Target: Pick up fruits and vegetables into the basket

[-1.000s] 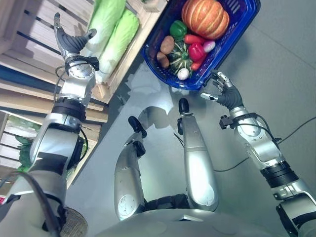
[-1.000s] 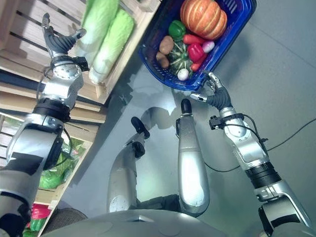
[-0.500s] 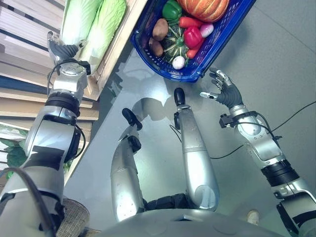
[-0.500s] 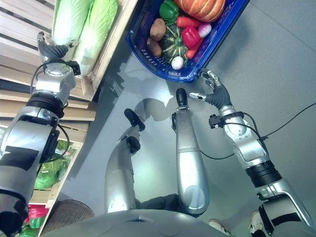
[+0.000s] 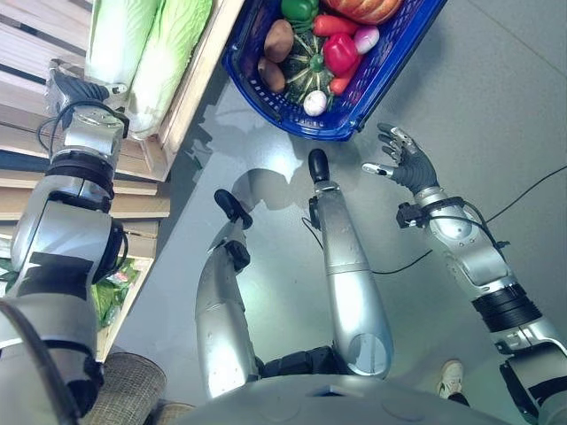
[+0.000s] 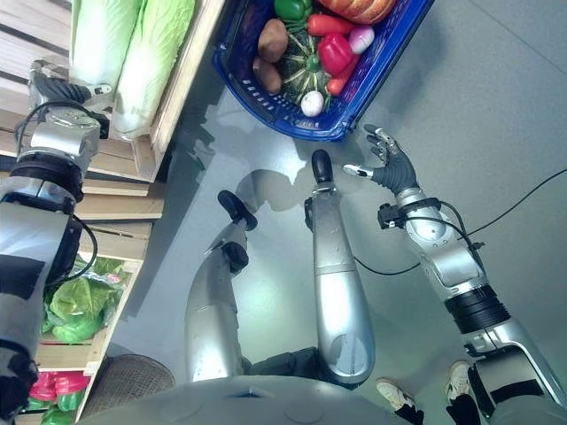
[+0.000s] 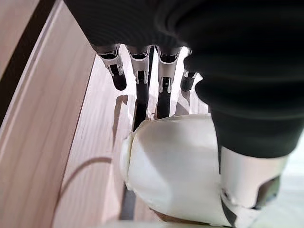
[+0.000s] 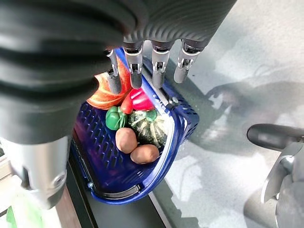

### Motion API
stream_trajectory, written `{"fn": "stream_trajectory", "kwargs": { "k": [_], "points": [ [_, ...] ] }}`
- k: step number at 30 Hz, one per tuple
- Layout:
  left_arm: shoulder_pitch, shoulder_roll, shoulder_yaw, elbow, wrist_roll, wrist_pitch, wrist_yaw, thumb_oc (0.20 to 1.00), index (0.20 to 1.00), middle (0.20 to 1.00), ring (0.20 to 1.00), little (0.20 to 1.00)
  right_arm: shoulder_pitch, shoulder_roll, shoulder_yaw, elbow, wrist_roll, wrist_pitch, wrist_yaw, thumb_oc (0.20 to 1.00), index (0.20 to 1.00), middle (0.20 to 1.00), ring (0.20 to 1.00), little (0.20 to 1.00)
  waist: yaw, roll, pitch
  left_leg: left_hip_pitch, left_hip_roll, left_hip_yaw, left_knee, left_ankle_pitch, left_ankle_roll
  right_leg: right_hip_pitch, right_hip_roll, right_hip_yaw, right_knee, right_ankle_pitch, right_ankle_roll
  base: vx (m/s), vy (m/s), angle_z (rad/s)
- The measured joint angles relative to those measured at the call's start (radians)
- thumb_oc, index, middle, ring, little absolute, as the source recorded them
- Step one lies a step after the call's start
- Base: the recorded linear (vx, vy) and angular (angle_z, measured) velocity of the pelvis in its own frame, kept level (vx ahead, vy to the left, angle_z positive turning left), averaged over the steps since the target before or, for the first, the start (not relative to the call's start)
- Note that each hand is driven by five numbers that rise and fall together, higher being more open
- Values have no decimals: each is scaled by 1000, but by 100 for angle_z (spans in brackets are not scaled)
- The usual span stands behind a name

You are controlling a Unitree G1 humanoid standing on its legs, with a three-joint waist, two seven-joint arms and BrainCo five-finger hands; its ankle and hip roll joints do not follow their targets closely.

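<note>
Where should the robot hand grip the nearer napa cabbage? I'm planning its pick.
Probably the white stem end of the napa cabbage, from the crate's open front: it lies lengthwise, that end towards the left robot hand, fingers angled beside it.

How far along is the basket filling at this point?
Done: the blue basket already holds a potato, a striped squash and a red pepper. In hand: the left hand reaches over a napa cabbage, not yet gripped. The right hand hangs open. Left: both cabbages.
</note>
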Motion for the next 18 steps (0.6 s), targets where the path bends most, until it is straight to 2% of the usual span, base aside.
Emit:
{"fn": "stream_trajectory", "kwargs": {
  "k": [18],
  "points": [
    [-4, 4, -27, 13, 59, 13, 38, 1000, 1000, 1000, 1000, 1000, -1, 0, 5, 29, 19, -34, -5, 1000, 1000, 1000, 1000, 1000, -7, -1, 0, -18, -3, 8, 1, 0, 0, -34, 3, 21, 11, 4, 1, 5, 7, -1]
  ]
}}
